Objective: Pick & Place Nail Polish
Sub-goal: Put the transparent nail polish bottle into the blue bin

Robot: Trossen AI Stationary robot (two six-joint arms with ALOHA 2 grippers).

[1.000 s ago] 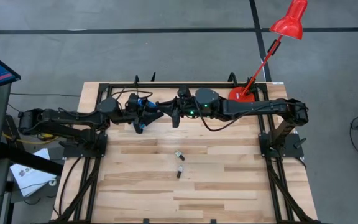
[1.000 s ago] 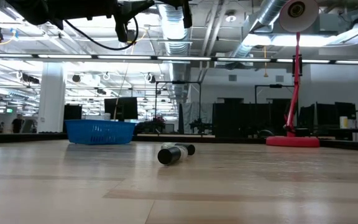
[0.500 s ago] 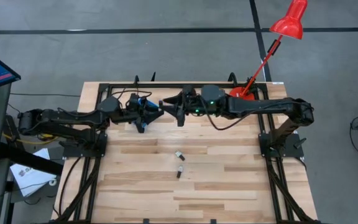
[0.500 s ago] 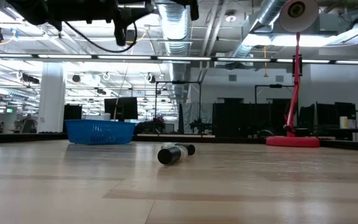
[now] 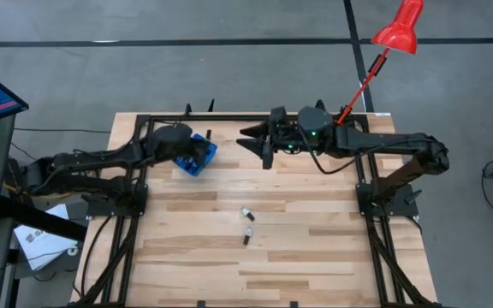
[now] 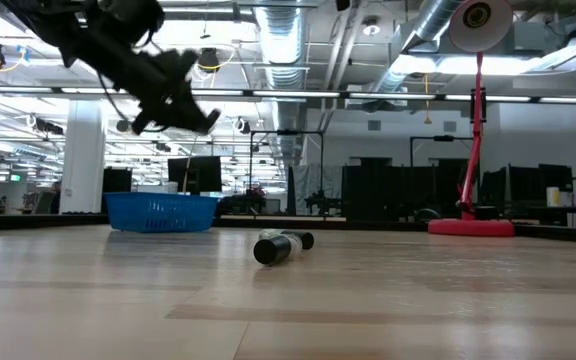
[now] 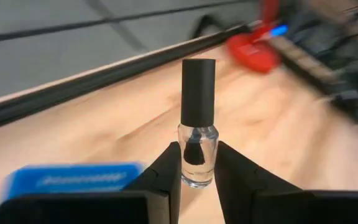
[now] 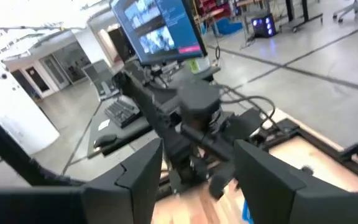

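A nail polish bottle (image 7: 198,130) with a clear glass body and a black cap sits in my left gripper (image 7: 197,167), which is shut on it. That gripper (image 5: 193,156) hangs over the blue bin (image 5: 204,159) at the table's far left of centre, and slants down in the low view (image 6: 183,105). Two more nail polish bottles (image 5: 247,213) (image 5: 249,234) lie on their sides mid-table, also seen in the low view (image 6: 282,245). My right gripper (image 5: 251,142) stands open high above the far middle, with nothing between its fingers (image 8: 143,171). My left gripper pinches the bottle's glass body (image 7: 190,168) between its two fingertips (image 7: 169,171), one on each side. The black cap (image 7: 198,87) stands free of the fingers. The bottle is lifted clear of the table, above the bin.
The blue bin (image 6: 163,212) stands on the table's far left part. A red desk lamp has its base (image 5: 328,130) at the far right corner. Black frame rails run along the far edge and both sides. Bare wood lies toward the near edge.
My right gripper has opened and drawn back toward the table's right edge and upward, away from my left gripper. My left gripper, still shut on the bottle, has swung down over the blue bin and tipped from pointing up to slanting down.
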